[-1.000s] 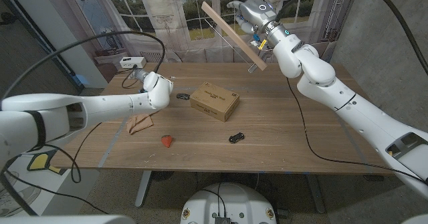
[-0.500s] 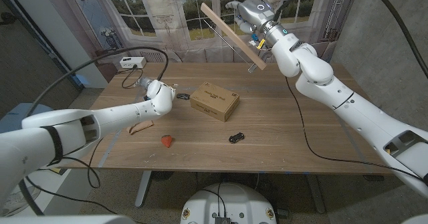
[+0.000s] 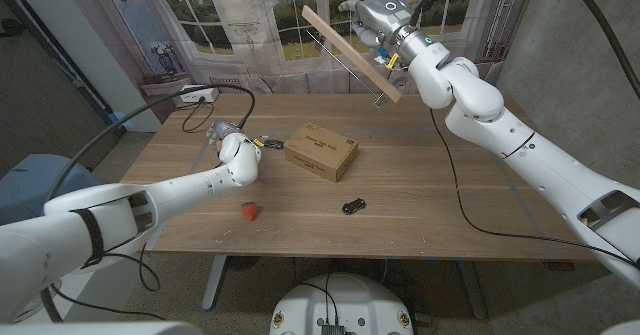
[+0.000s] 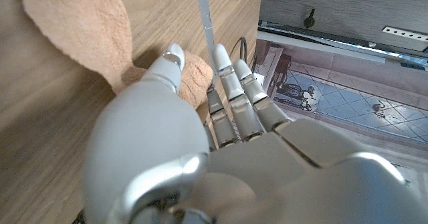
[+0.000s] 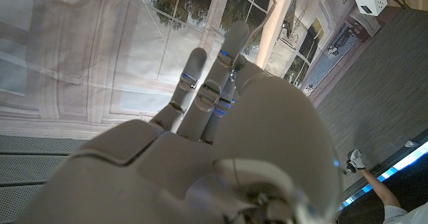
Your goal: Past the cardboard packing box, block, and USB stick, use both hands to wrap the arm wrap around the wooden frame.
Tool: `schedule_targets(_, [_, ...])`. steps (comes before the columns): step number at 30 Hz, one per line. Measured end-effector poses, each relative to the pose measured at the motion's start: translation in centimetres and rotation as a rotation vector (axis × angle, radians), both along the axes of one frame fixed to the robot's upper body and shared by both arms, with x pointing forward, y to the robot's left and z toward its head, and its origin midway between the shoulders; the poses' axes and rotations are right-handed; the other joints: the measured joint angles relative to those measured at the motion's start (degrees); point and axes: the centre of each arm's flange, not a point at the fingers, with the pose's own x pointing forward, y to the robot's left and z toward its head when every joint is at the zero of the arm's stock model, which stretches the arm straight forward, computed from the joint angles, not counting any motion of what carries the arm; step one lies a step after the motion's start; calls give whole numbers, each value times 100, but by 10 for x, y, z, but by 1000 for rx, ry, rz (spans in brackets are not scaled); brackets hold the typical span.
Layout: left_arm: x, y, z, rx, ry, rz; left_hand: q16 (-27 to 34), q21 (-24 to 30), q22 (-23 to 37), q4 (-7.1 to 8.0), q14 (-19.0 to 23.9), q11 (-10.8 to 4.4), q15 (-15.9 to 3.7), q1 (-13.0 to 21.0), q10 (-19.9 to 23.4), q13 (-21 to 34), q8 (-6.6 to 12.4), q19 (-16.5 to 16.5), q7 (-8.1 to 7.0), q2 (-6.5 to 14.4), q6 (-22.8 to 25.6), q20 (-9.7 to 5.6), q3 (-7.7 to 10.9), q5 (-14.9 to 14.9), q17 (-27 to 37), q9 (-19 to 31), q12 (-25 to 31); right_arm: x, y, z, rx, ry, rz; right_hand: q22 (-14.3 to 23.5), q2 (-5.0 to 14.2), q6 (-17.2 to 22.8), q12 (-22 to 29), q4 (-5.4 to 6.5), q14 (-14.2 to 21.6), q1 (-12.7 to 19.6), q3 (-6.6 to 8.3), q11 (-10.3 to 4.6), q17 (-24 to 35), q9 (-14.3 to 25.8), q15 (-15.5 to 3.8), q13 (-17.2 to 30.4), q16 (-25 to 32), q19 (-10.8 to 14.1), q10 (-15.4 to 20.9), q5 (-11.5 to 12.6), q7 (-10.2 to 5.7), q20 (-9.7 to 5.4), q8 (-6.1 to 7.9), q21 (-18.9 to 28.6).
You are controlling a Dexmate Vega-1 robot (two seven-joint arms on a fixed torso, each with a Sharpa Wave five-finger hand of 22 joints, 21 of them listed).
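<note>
right hand [image 3: 375, 20]: raised above the table's far side, gripping the wooden frame [image 3: 350, 51]
left hand [image 4: 200, 137]: pinching the tan arm wrap [image 4: 80, 23] on the table [image 3: 420, 190]

Right hand [image 3: 378, 20] raised, left hand [image 3: 238, 151] low.

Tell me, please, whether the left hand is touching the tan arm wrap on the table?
Touching: the left wrist view shows the left hand with a fingertip pressed against the arm wrap.
</note>
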Motion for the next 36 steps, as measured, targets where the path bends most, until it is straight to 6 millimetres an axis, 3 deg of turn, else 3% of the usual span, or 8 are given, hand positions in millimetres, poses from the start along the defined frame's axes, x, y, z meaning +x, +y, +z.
schedule_targets(7, [-8,-6,5,-36,-73,-67,-36,160,81,45,76,69,-44,46,90,69,150,-3,58,-46,63,1,-60,21,147,1,348,-4,3,-1,-32,34,24,0,0,45,-1,16,0,0,-16,-2,0,0,0,0,-44,-22,-2,-1,-45,-23,0,0])
schedule_targets(13, [-23,-6,24,-126,-159,-136,-139,224,106,70,32,62,-43,61,99,72,151,-89,51,-61,71,22,-83,136,176,2,356,-9,12,-7,-80,31,83,0,1,145,-1,-8,0,0,-39,-43,-1,0,0,29,-44,-56,-43,-1,-145,-6,0,-24])
schedule_targets(16, [-29,-7,34,-165,-194,-167,-182,265,111,81,32,70,-43,98,110,73,263,-97,60,-98,83,30,-94,186,188,2,447,-8,15,-14,-101,23,110,0,1,156,-1,-8,0,1,-39,-43,-1,0,0,51,-44,-56,-43,-1,-156,-6,18,-24])
schedule_targets(24, [-50,-4,63,-280,-251,-243,-222,332,111,117,70,77,-38,114,124,77,274,-128,67,-114,93,-2,-130,318,230,3,625,-9,29,-30,-158,-20,181,1,2,196,-1,16,0,1,-62,-43,28,0,0,53,-44,-76,-43,-3,-155,14,26,-24])
schedule_targets(36, [-91,-2,93,-376,-299,-349,-281,376,110,123,77,92,-45,181,153,367,301,-220,18,-181,187,-32,-171,473,282,3,799,12,49,-40,-179,-28,216,1,27,269,-1,23,0,27,-104,-64,44,-1,0,80,-85,-76,-63,23,-165,14,47,-23])
